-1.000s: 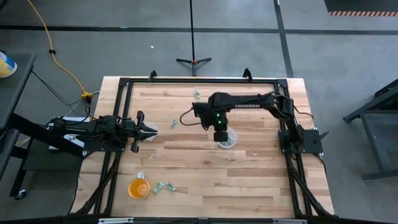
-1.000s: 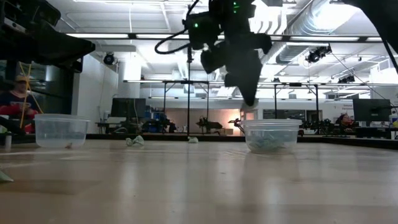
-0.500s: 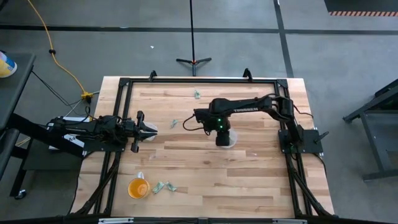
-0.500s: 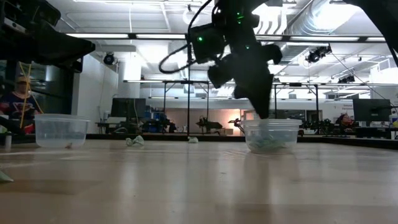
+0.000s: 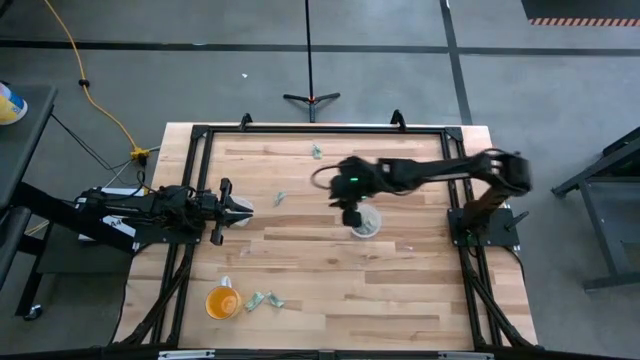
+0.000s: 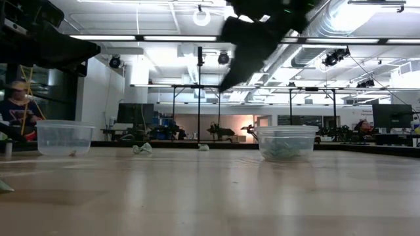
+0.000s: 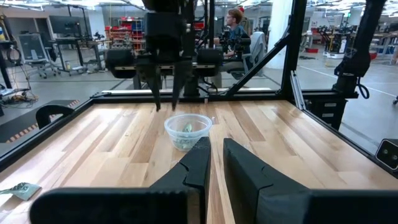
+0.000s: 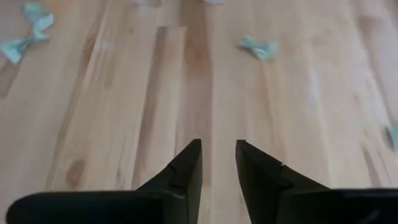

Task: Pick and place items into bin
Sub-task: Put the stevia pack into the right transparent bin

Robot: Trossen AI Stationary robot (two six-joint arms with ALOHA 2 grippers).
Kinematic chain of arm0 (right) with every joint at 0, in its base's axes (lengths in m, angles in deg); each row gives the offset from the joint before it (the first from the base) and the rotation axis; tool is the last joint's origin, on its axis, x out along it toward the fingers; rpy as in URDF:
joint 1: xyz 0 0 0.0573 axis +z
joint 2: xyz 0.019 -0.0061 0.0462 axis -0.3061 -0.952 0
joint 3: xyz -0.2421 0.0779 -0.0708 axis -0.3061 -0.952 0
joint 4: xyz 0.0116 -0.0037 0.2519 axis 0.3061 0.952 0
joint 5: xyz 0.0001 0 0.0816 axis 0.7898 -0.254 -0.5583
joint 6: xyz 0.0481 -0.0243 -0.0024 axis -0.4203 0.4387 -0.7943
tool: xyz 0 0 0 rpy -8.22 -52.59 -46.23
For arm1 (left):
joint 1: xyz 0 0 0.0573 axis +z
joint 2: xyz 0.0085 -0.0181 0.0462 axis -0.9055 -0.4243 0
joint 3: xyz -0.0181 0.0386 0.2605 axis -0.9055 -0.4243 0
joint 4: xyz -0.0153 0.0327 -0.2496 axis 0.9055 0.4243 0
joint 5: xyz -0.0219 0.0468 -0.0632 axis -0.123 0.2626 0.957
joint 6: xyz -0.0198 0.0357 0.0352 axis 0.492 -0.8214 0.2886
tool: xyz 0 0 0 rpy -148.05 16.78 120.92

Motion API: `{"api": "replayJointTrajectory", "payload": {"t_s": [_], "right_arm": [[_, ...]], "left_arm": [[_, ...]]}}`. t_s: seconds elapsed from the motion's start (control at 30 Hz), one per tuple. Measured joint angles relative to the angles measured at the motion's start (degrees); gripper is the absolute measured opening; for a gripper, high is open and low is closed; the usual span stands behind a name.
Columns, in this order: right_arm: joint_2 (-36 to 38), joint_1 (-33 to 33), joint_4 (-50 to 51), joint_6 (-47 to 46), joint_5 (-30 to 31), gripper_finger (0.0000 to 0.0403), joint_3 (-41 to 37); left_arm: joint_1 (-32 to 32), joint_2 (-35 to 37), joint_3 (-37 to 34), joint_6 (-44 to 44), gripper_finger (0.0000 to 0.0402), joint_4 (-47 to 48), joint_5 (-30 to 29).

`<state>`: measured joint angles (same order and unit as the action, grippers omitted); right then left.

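Small pale green scraps lie on the wooden table: one pair (image 5: 263, 300) next to the orange cup (image 5: 221, 301), one (image 5: 280, 198) mid-table, one (image 5: 316, 151) near the far edge. Four (image 8: 258, 48) (image 8: 25, 37) show in the right wrist view. My right gripper (image 5: 351, 212) (image 7: 166, 102) hangs open and empty, well above the table, just to the far side of a clear bin (image 5: 368, 223) (image 7: 188, 130) that holds scraps. In the low view it is a blur (image 6: 239, 62). My left gripper (image 7: 216, 144) waits at the table's left edge, narrowly open and empty.
A second clear bin (image 6: 64, 137) (image 5: 241, 208) stands by the left gripper. A black frame (image 5: 320, 129) runs round the table. Bare wood lies between the two bins and along the near side. A person (image 6: 13, 111) sits beyond the table.
My right gripper dipped down to the rim of the right-hand bin, then rose quickly and swung a little toward the far-left, its arm stretching out. The left arm kept still.
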<state>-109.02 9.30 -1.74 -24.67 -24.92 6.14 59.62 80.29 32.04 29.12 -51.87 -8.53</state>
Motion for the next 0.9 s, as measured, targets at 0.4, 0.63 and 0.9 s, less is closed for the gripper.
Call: {"api": "replayJointTrajectory", "payload": {"t_s": [0.4,0.63,0.9], "right_arm": [[41.3,-0.4,-26.6,-10.7,7.2,0.0062,-39.5],[61.8,4.0,-23.0,-14.9,12.0,0.0045,-48.1],[75.5,10.1,-34.8,-8.1,13.8,0.0028,-58.1]], "left_arm": [[0.0,0.0,0.0,0.0,0.0081,0.0,0.0],[0.0,0.0,0.0,0.0,0.0081,0.0,0.0],[0.0,0.0,0.0,0.0,0.0081,0.0,0.0]]}}
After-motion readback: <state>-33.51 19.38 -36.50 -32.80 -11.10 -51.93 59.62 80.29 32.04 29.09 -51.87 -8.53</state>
